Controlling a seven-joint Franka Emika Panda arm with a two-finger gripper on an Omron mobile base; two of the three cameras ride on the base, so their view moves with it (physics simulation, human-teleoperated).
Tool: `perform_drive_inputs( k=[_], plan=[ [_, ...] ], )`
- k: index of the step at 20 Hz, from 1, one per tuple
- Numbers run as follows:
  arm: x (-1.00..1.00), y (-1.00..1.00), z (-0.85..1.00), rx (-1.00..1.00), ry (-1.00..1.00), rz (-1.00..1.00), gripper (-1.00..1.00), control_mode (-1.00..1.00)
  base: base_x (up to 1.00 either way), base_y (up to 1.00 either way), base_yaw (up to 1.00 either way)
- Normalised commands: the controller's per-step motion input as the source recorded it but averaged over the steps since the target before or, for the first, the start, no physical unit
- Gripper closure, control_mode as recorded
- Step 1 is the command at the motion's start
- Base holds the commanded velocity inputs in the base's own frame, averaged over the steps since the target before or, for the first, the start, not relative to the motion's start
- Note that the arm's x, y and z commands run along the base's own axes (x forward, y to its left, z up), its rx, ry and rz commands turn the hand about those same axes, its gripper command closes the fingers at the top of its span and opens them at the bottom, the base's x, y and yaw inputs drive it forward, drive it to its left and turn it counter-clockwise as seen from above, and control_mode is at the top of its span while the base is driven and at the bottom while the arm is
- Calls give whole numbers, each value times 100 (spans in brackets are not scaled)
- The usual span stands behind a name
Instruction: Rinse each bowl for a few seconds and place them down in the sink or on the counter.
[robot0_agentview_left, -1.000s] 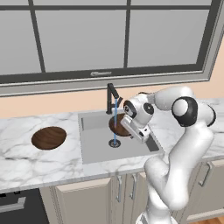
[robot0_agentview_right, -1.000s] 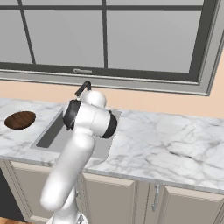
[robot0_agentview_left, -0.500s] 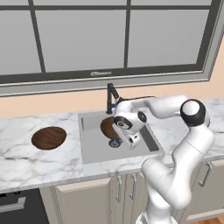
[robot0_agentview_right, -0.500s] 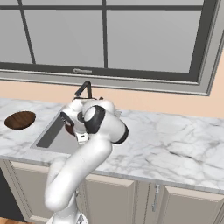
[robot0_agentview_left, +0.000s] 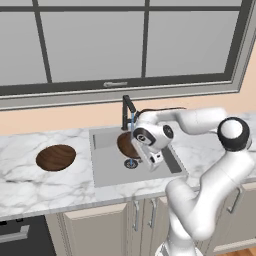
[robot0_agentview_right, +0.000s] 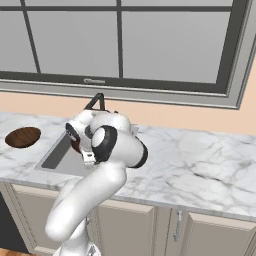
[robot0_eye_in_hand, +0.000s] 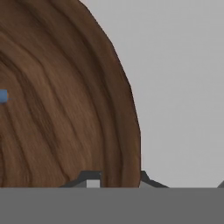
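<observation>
My gripper (robot0_eye_in_hand: 117, 181) is shut on the rim of a dark-brown wooden bowl (robot0_eye_in_hand: 57, 96), one fingertip on each side of the rim. The bowl (robot0_agentview_left: 126, 145) hangs tilted over the grey sink (robot0_agentview_left: 107, 167), just below the black faucet (robot0_agentview_left: 127, 111), where a thin blue stream of water (robot0_agentview_left: 132, 120) runs down onto it. In the right base view the held bowl (robot0_agentview_right: 76, 145) peeks out to the left of the hand. A second bowl (robot0_agentview_left: 56, 157) lies on the white marble counter (robot0_agentview_left: 30, 180) left of the sink, also seen as the bowl (robot0_agentview_right: 22, 136) at the far left.
The sink's round drain (robot0_agentview_left: 131, 163) lies below the held bowl. A window wall rises behind the faucet. Open counter (robot0_agentview_right: 200, 165) stretches right of the sink. Beige cabinets (robot0_agentview_left: 100, 225) run below the counter edge.
The hand has turned and shifted left over the basin, with the forearm swinging round. The held bowl stays under the faucet. The bowl on the counter has not moved.
</observation>
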Motion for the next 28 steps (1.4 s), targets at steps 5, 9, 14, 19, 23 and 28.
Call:
perform_drive_inputs(
  k=[5,9,14,19,23,28],
  plan=[
    [33,-27,86,-4,24,-6,100,-100,0,0,0],
    [39,-33,76,-5,29,-13,100,-100,0,0,0],
    [26,-37,67,-7,28,-24,100,-100,0,0,0],
    [19,-41,54,-8,28,-30,100,-100,0,0,0],
    [17,-44,51,-7,29,-30,100,-100,0,0,0],
    [18,-44,52,-8,28,-30,100,-100,0,0,0]
  ],
)
